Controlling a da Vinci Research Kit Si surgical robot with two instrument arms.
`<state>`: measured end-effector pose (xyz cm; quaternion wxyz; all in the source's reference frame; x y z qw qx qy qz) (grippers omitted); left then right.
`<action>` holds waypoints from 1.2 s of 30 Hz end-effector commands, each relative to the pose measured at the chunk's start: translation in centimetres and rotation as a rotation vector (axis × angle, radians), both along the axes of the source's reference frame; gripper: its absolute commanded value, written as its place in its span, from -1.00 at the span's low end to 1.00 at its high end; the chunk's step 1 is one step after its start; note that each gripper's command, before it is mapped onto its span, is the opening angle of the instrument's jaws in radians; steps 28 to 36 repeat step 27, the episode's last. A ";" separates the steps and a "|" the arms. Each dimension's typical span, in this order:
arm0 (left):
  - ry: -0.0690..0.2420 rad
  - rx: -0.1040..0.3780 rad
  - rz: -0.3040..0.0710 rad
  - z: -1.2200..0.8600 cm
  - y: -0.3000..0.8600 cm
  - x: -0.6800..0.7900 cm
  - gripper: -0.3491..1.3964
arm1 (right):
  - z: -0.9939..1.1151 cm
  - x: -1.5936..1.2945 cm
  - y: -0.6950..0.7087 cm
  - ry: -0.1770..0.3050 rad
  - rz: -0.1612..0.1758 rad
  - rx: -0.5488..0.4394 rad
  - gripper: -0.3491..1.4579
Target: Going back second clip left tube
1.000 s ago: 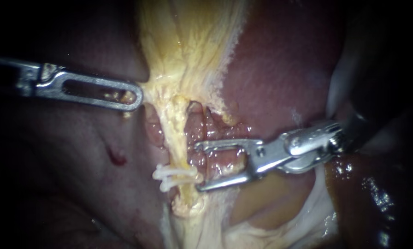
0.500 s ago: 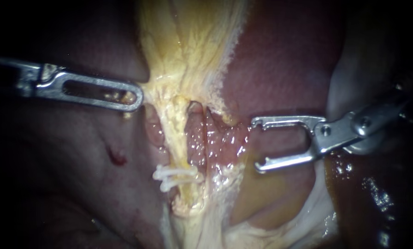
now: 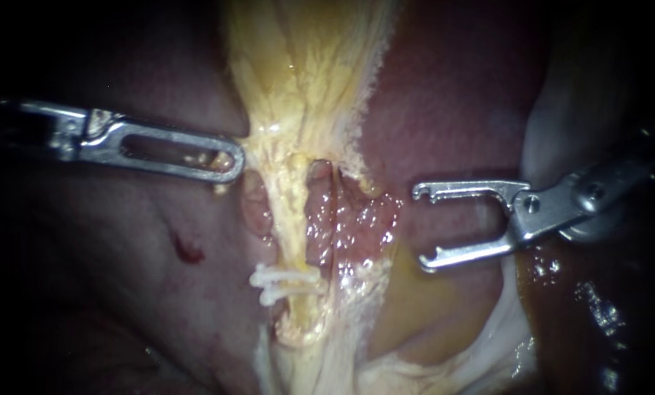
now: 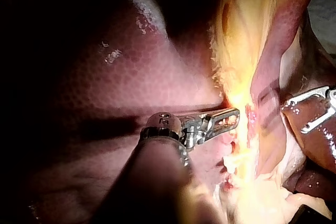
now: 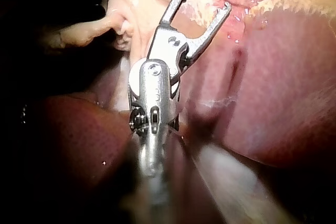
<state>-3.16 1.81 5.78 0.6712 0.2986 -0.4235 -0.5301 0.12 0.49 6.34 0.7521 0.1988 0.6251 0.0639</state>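
**Clips on left tube, right tool clear of it**

The liver [image 3: 452,95] fills the field, yellow tissue [image 3: 305,66] down its middle. The left tube [image 3: 292,219] runs below it, white clips [image 3: 284,281] across its lower end. The left tool [image 3: 229,159] pinches the yellow tissue edge. The right tool [image 3: 422,227] sits well apart from the tube, jaws spread, empty. Clipping looks done; what's left is backing the right tool out of the field.

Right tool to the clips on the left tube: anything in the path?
Nothing visible. The right tool, jaws open, sits clear of the clips on the left tube; only wet pink tissue lies between them, no other object. The left tool is on the tube's far side.
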 end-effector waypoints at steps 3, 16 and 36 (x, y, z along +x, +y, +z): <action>0.003 0.001 0.014 0.15 -0.02 -0.13 -1.00 | 0.01 -0.01 0.00 0.000 0.001 0.000 -0.06; 0.021 -0.004 0.052 0.65 -0.08 -0.49 -1.00 | 0.02 -0.02 -0.01 0.002 0.003 0.000 -0.06; 0.021 -0.002 0.056 0.68 -0.06 -0.50 -1.00 | 0.01 -0.03 -0.01 0.004 0.005 0.001 -0.06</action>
